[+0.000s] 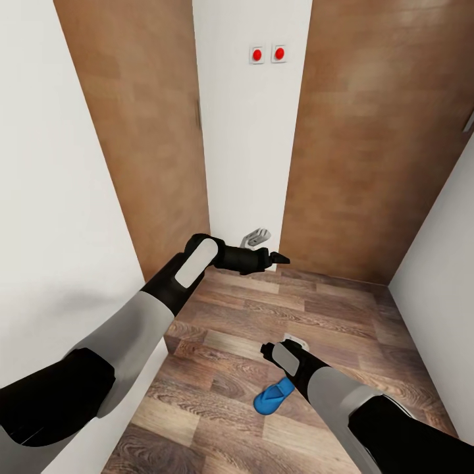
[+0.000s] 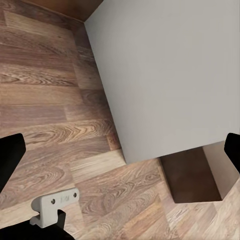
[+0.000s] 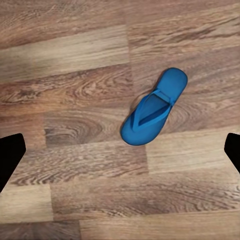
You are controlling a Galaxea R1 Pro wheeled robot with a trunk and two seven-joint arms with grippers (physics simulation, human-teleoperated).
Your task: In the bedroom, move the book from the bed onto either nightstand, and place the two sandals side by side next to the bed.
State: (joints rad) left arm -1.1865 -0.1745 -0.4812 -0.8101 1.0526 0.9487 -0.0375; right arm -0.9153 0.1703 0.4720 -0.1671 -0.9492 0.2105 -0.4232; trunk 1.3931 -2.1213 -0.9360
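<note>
One bright blue sandal (image 1: 273, 395) lies flat on the wood-plank floor (image 1: 316, 309), just left of my right forearm. In the right wrist view the sandal (image 3: 152, 107) lies sole-down with its thong strap up, below the open right gripper (image 3: 120, 152), whose black fingertips (image 3: 10, 157) show at both edges with nothing between them. My left gripper (image 1: 279, 257) reaches forward above the floor towards the white wall; it is open (image 2: 120, 155) and empty. The book and the bed are out of view.
I stand in a narrow spot: white walls (image 1: 52, 197) close on both sides, brown wooden panels (image 1: 375, 145) ahead left and right, and a white strip with two red buttons (image 1: 268, 54) between them. A white wall corner (image 2: 165, 75) lies under the left gripper.
</note>
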